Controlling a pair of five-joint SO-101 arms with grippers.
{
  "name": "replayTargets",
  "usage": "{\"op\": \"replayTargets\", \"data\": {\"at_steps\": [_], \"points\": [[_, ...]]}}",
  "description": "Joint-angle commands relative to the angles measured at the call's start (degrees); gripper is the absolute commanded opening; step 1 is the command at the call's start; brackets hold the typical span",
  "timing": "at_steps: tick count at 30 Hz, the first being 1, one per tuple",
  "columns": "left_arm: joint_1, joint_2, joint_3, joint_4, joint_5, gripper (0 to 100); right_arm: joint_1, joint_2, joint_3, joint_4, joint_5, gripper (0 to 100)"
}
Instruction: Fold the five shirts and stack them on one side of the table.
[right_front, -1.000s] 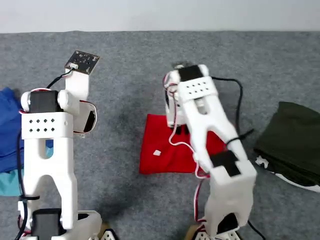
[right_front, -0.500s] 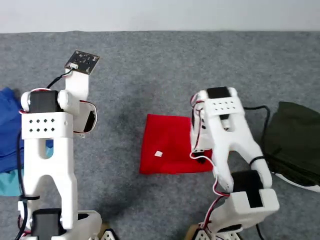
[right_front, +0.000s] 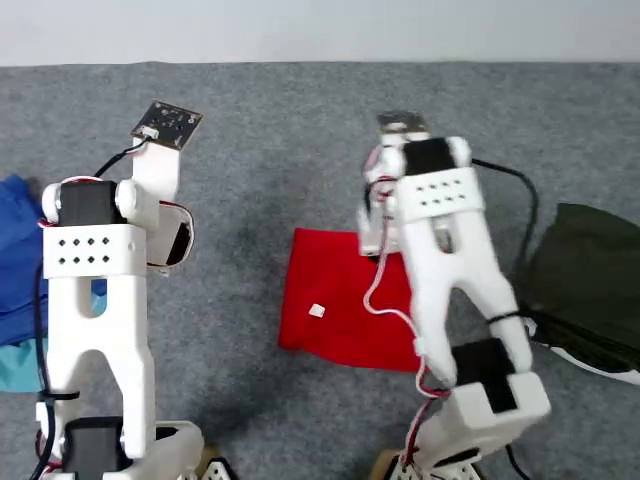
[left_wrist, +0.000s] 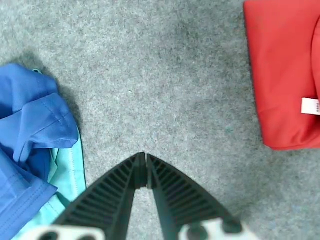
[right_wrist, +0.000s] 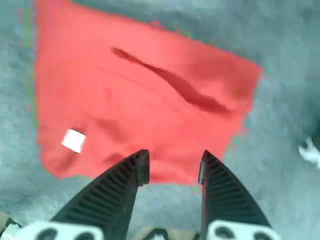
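Note:
A folded red shirt (right_front: 335, 300) with a white tag (right_front: 316, 311) lies on the grey carpet in the middle. My right arm (right_front: 440, 200) stands over its right part. In the right wrist view my right gripper (right_wrist: 173, 160) is open above the red shirt (right_wrist: 135, 95), with nothing between its fingers. My left gripper (left_wrist: 145, 159) is shut and empty over bare carpet, between the red shirt (left_wrist: 285, 75) and a crumpled blue shirt (left_wrist: 30, 130) lying on a teal one (left_wrist: 62, 175).
A dark green shirt pile (right_front: 585, 280) sits at the right edge with something white (right_front: 600, 365) under it. The blue shirt (right_front: 15, 250) and teal shirt (right_front: 15, 365) lie at the left edge. The left arm (right_front: 95, 260) stands near them.
My right arm drew back to the right, then stretched out again over the red shirt. The shirt's near right corner now lies lower. The left arm has kept still.

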Motion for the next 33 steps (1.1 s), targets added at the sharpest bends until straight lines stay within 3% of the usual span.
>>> {"op": "replayTargets", "data": {"at_steps": [1,8,15,24,30,33], "points": [[0.26,-2.20,-0.48,0.18,-0.62,0,-3.38,4.44,-4.57,-4.00,0.18,17.5],[0.00,-2.20,-0.40,0.18,-0.70,0,-7.87,18.86,-14.68,-5.93,0.09,17.5],[0.18,-2.20,-0.31,0.18,-0.70,0,-7.87,30.55,-25.58,-5.32,0.09,17.5],[0.09,-2.20,-0.31,0.18,-0.70,0,-7.87,34.07,-26.64,-3.74,0.44,17.1],[0.18,-2.20,-0.31,0.18,-0.70,0,-7.78,33.98,-26.73,1.45,0.44,1.3],[0.18,-2.20,-0.31,0.18,-0.70,0,-7.78,33.98,-26.73,4.35,0.44,2.0]]}}
